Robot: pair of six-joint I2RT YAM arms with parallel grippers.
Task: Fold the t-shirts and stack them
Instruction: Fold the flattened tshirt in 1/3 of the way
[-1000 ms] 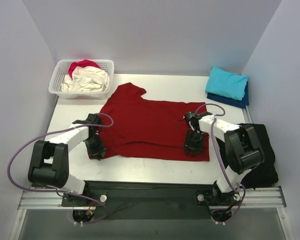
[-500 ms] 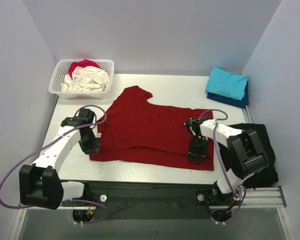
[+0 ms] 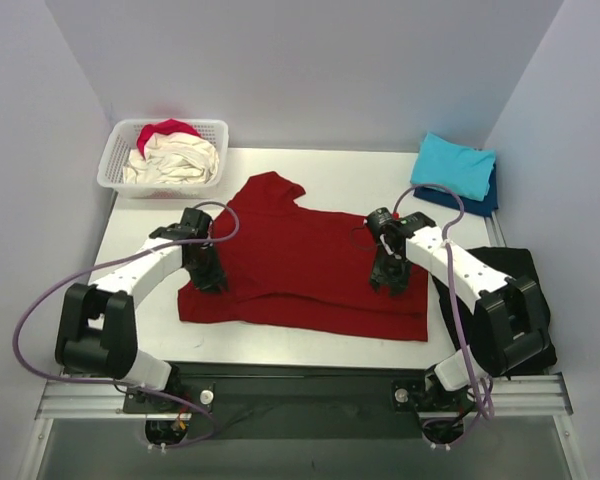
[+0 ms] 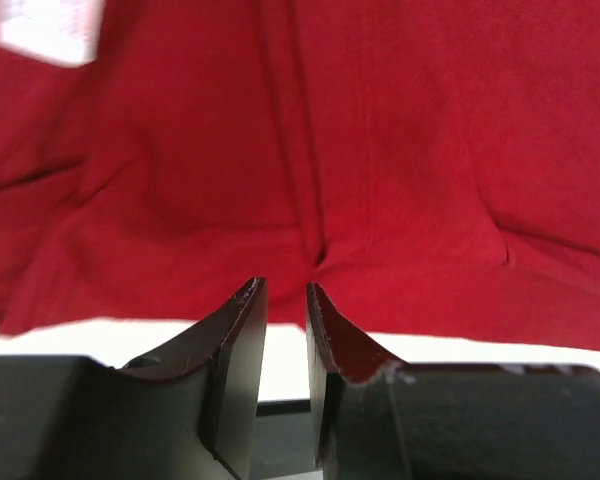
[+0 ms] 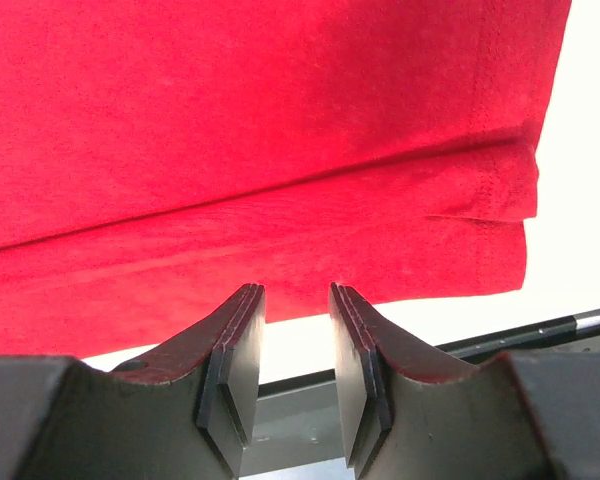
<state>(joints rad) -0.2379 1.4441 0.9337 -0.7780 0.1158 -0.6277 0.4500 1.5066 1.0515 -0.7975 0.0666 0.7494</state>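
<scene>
Worktop (image 3: 350, 172) carries a dark red t-shirt (image 3: 300, 255) spread flat, with a folded band along its near edge. Left tool (image 3: 208, 278) sits over the shirt's left edge, fingers barely parted, nothing between them. Right tool (image 3: 390, 282) is over the shirt's right side by the band, released, gap empty. Beyond the shirt's left sleeve is a white lattice basket (image 3: 115, 170) holding a cream tee (image 3: 180, 158) and a pink-red tee (image 3: 166, 128). Beyond its right corner a turquoise tee (image 3: 455, 163) lies folded on a navy tee (image 3: 477, 205).
</scene>
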